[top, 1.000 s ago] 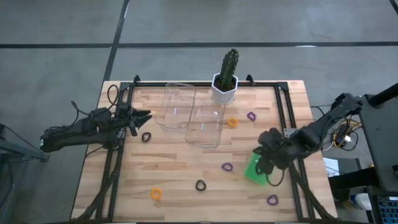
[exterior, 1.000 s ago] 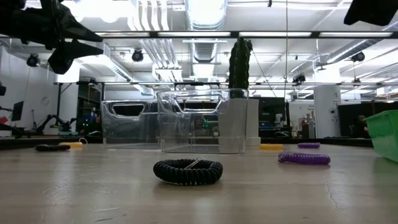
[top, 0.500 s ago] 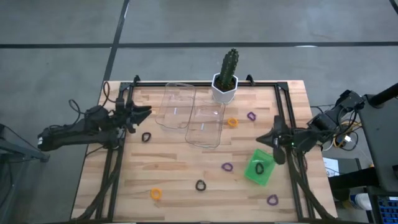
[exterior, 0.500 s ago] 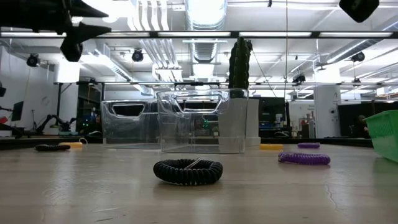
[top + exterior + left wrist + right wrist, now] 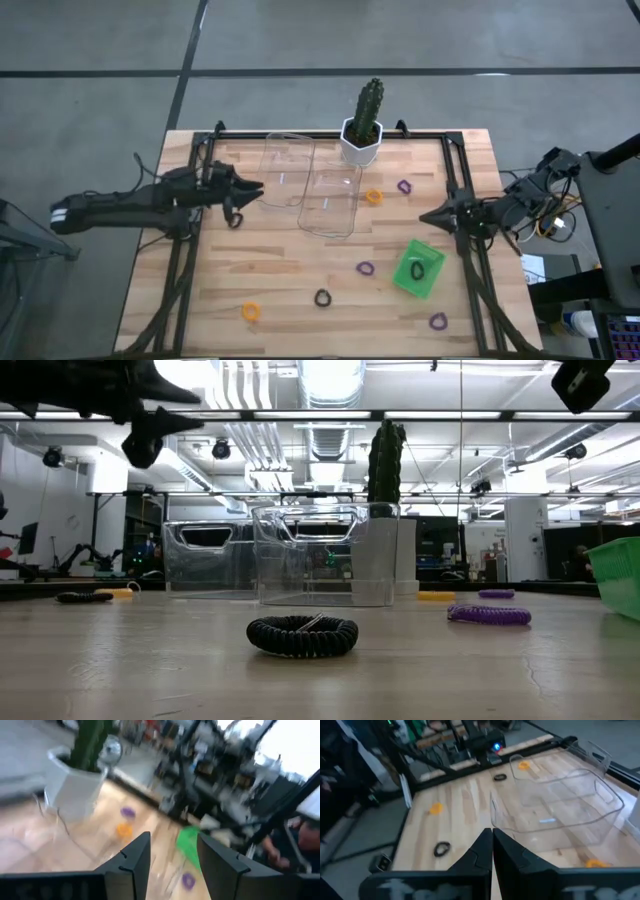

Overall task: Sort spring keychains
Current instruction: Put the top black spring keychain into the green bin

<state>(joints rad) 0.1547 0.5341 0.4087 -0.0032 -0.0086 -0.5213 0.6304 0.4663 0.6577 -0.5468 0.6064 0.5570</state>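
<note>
Fingers of my left gripper [image 5: 258,187] are hanging parted and empty high over the table, pointing out past a black keychain [image 5: 235,220]. Right gripper [image 5: 424,216] is hovering pinched shut, carrying nothing, near the green tray [image 5: 404,279].

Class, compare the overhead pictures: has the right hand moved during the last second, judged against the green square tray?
Yes. A second ago the right hand was over the green tray; now it is shut, clear of it, nearer the cactus pot's edge of the table.

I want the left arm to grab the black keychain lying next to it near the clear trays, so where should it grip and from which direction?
Grip the black keychain across one side of its loop, coming straight down: it lies flat on the table, so only its top is exposed. The left gripper, open, hovers well above it.
</note>
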